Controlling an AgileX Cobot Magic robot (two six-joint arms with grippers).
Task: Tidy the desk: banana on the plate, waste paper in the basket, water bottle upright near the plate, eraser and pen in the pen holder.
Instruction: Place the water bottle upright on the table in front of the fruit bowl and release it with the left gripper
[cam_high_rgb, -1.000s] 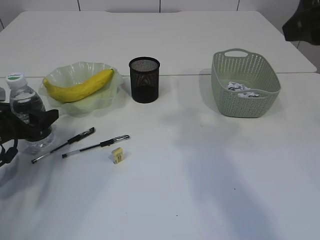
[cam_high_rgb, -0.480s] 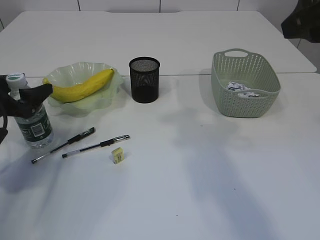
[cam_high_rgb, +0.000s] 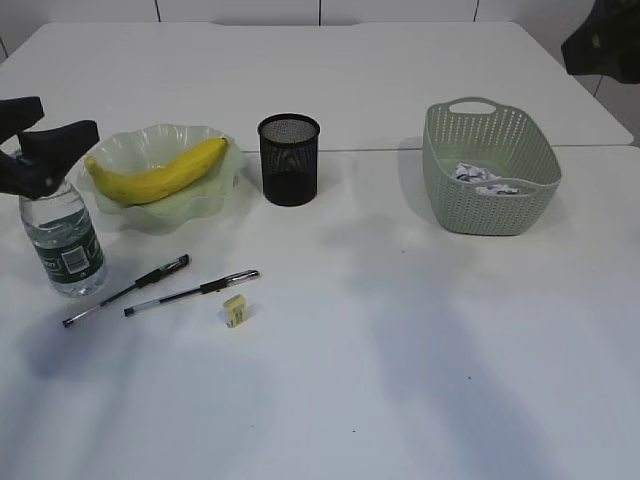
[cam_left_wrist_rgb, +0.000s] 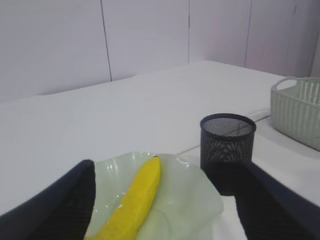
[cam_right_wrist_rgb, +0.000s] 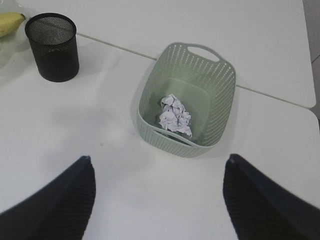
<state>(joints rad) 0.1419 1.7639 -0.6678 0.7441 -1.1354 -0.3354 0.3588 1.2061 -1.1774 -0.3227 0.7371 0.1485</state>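
Spread across the plain white desk (cam_high_rgb: 400, 330): far right, sage green woven-pattern basket (cam_high_rgb: 490, 180) with crumpled white waste paper (cam_right_wrist_rgb: 175, 116) inside; far left, wavy pale green translucent plate (cam_high_rgb: 165, 170) carrying the yellow banana (cam_high_rgb: 158, 175); between them, empty black mesh pen holder (cam_high_rgb: 289, 159).

Upright at the left edge, near the plate, clear green-labelled water bottle (cam_high_rgb: 64, 245), left gripper (cam_high_rgb: 40, 150) spread open just above its top; right gripper (cam_right_wrist_rgb: 157, 200) likewise open, high over the basket.

Lying loose nearer: two black pens (cam_high_rgb: 160, 287), tiny pale yellow eraser (cam_high_rgb: 235, 310) just right of them.

The desk (cam_high_rgb: 400, 330) is smooth, matt white. The plate (cam_high_rgb: 205, 195) looks like see-through glossy plastic. The pen holder (cam_high_rgb: 289, 160) is black metal mesh. The basket (cam_high_rgb: 490, 175) is matt woven-look plastic holding crumpled paper (cam_right_wrist_rgb: 175, 116). The water bottle (cam_high_rgb: 65, 245) is clear, shiny plastic, maybe.
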